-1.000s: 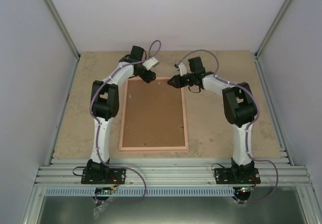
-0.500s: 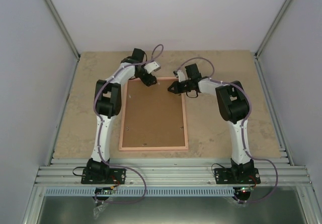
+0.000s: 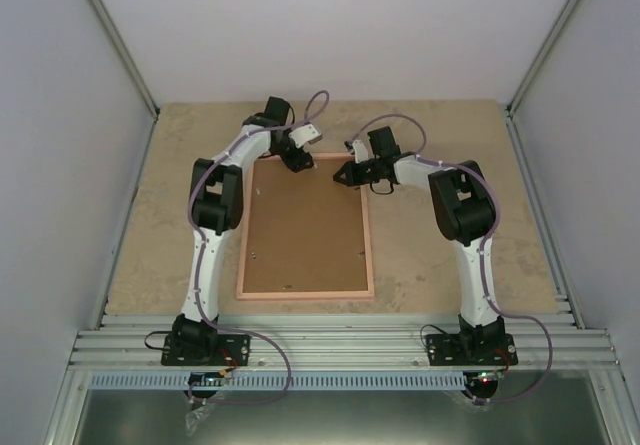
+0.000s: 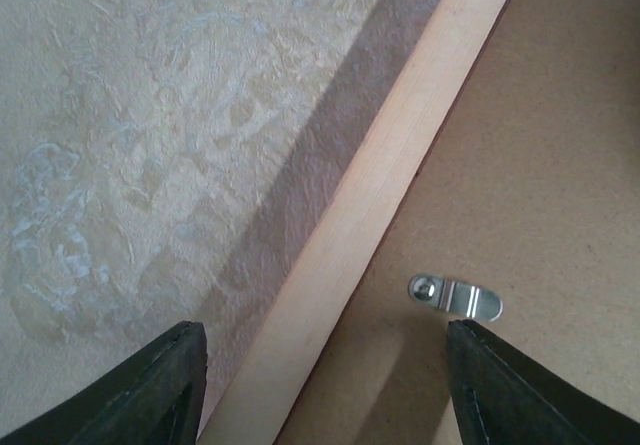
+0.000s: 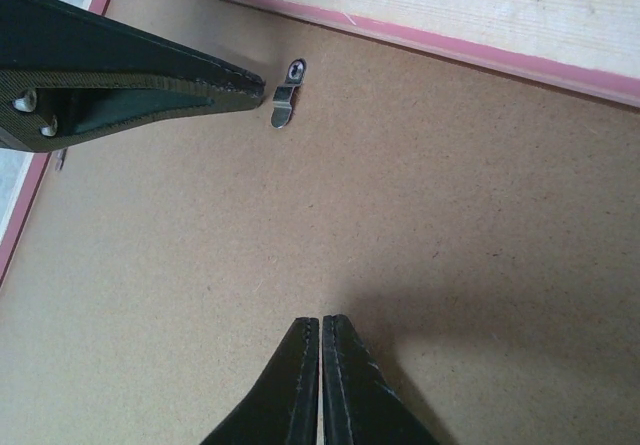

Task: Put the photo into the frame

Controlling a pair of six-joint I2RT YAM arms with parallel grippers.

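Observation:
The pink frame (image 3: 368,235) lies face down mid-table, filled by a brown backing board (image 3: 305,230). The photo is hidden. My left gripper (image 3: 297,162) is at the frame's far edge; in the left wrist view it (image 4: 322,333) stands open, one finger over the table and the other over the board, straddling the frame rail (image 4: 380,195) beside a metal turn clip (image 4: 455,297). My right gripper (image 3: 340,176) is shut with nothing in it, its tips (image 5: 321,320) just over the backing board (image 5: 400,215). The right wrist view also shows the clip (image 5: 284,100) at the tip of a left finger (image 5: 130,65).
The beige tabletop (image 3: 450,255) surrounds the frame. Grey walls close off the left, right and far sides. Small clips (image 3: 361,255) sit along the board's edges. The aluminium rail (image 3: 340,343) holding both arm bases runs along the near edge.
My right gripper has closed and moved slightly nearer, over the board's far right corner, with its elbow swung inward. The left gripper has lowered slightly at the far edge.

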